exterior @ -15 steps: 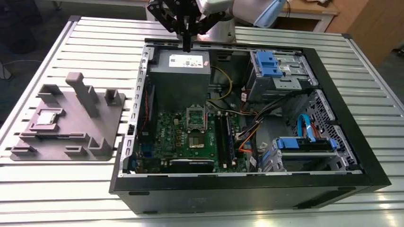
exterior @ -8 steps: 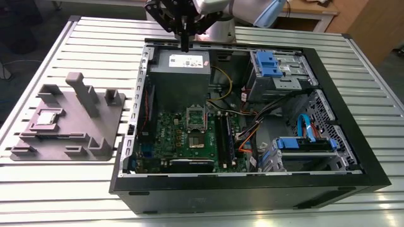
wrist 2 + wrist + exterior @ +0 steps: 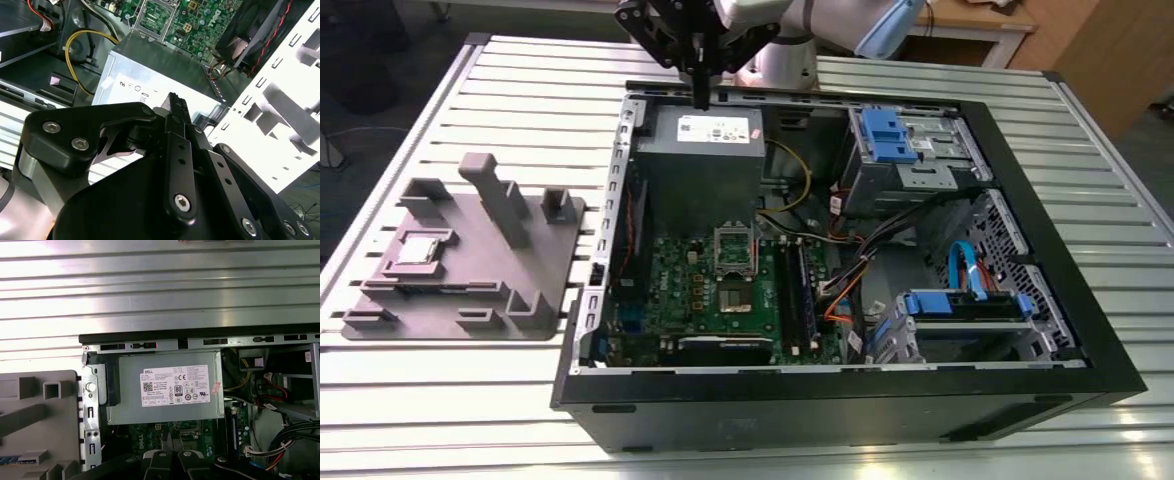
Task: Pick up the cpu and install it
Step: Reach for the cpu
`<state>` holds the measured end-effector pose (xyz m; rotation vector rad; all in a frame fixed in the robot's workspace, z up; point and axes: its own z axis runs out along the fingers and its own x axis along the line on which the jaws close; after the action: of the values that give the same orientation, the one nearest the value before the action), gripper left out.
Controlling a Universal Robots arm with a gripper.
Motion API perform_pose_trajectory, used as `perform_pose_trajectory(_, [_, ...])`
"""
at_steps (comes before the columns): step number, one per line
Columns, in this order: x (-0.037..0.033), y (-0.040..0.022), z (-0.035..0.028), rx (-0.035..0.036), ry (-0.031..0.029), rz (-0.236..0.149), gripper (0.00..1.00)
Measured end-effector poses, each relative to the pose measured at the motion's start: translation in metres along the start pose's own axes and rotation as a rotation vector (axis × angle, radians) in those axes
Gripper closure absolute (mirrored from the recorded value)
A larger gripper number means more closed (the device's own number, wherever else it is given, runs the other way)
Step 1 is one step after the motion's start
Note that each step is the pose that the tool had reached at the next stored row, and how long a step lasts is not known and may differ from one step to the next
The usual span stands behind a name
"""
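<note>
Hovers with the black, jointed metal claw (image 3: 703, 98) above the grey sheet-metal power supply box (image 3: 700, 135) with its white label, at the far end of the open black tower computer case (image 3: 854, 410) lying on its side. Shows the claw (image 3: 176, 105) pressed together in the second wrist view, ridged pads touching and nothing visible between them. Leaves the cpu (image 3: 420, 248), a small flat square chip with a silver-grey metal top, seated in a recess of the large grey plastic fixture (image 3: 520, 290) with upright posts, well apart from the claw, beside the case on the exterior view's left. Probably lies there so that the recess presents it flat and square for a grasp from above. Exposes the rectangular metal-framed socket (image 3: 736, 290) on the green motherboard (image 3: 680, 290), frame apparently swung up, likely to take the chip. Carries case and fixture alike on a ribbed aluminium worktop (image 3: 480, 400) of long pale slats, bright with reflected light. Looks like a workshop beyond: pale wooden furniture (image 3: 1094, 60) at the far side, dark floor around.
</note>
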<state>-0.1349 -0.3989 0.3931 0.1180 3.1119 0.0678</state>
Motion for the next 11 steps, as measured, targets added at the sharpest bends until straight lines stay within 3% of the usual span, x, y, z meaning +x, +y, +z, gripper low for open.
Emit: perform_pose_trajectory(11, [0.0028, -0.0003, -0.0001, 0.0001, 0.0001, 0.000, 0.90])
